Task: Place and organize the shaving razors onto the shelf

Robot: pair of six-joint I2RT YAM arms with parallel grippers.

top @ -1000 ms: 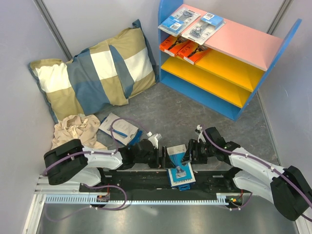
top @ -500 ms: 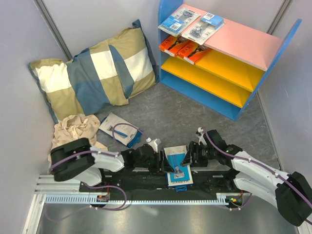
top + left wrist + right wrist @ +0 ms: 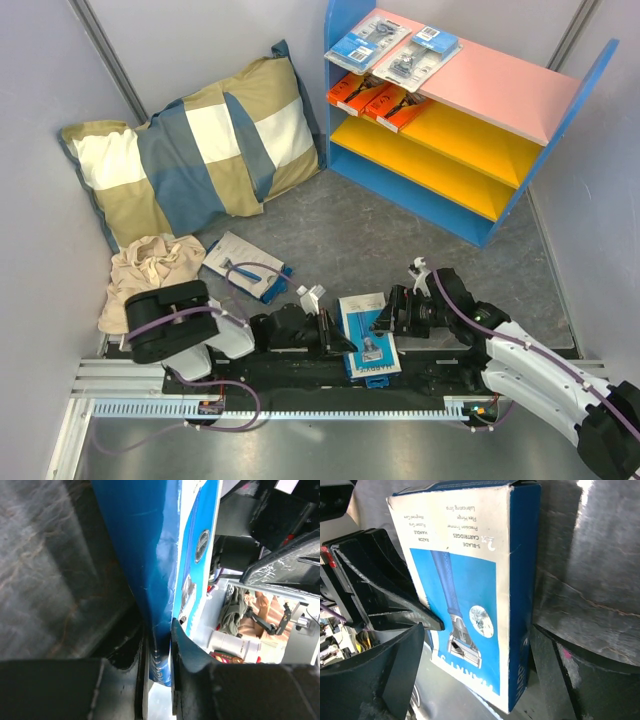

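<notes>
A blue and white razor box (image 3: 368,338) (image 3: 470,590) lies between my two grippers. My left gripper (image 3: 338,338) (image 3: 157,635) is shut on its left edge, with the blue card pinched between both fingers. My right gripper (image 3: 393,318) (image 3: 477,645) stands open around the box's other end, its fingers apart from the sides. The shelf (image 3: 470,130) at the back right holds two blister razor packs (image 3: 392,45) on the pink top board and orange razor boxes (image 3: 375,98) on the board below. Another razor pack (image 3: 245,265) lies on the floor at the left.
A striped pillow (image 3: 195,150) leans in the back left corner, and a crumpled beige cloth (image 3: 155,272) lies in front of it. Grey walls close in on both sides. A metal rail (image 3: 280,405) runs along the near edge.
My left gripper has closed on the razor box. My right gripper has opened and let go of it. The box has kept nearly the same tilt.
</notes>
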